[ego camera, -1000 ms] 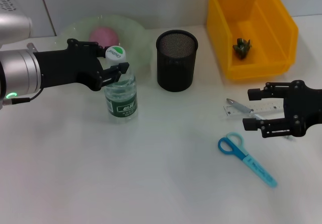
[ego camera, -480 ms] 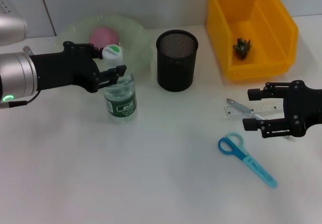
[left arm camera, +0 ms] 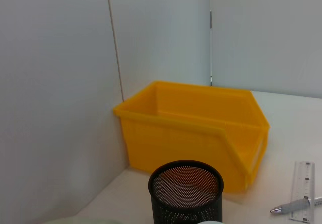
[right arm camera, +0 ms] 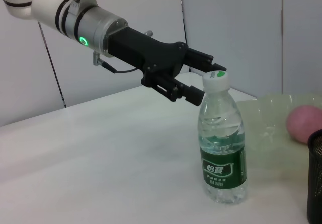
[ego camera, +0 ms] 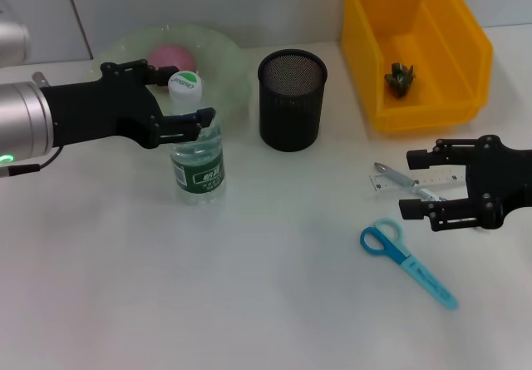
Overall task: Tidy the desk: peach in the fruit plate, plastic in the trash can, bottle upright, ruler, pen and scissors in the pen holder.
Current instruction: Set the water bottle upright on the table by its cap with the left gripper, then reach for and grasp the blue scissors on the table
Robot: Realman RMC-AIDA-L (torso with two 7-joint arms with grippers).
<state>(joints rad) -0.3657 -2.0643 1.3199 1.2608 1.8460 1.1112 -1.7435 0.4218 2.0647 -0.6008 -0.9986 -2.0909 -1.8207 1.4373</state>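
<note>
While the upright bottle [ego camera: 198, 150] is flanked near its neck by the spread fingers of the left claw [ego camera: 174, 101] beside the fruit plate [ego camera: 224, 58], it could be toppled by a careless sideways withdrawal

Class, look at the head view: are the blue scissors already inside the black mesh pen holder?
No. The scissors lie flat on the desk, apart from the pen holder.

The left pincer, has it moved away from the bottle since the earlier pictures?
No. In the head view the left pincer is still at the bottle's neck, opening wider; the bottle stands upright, released.
</note>
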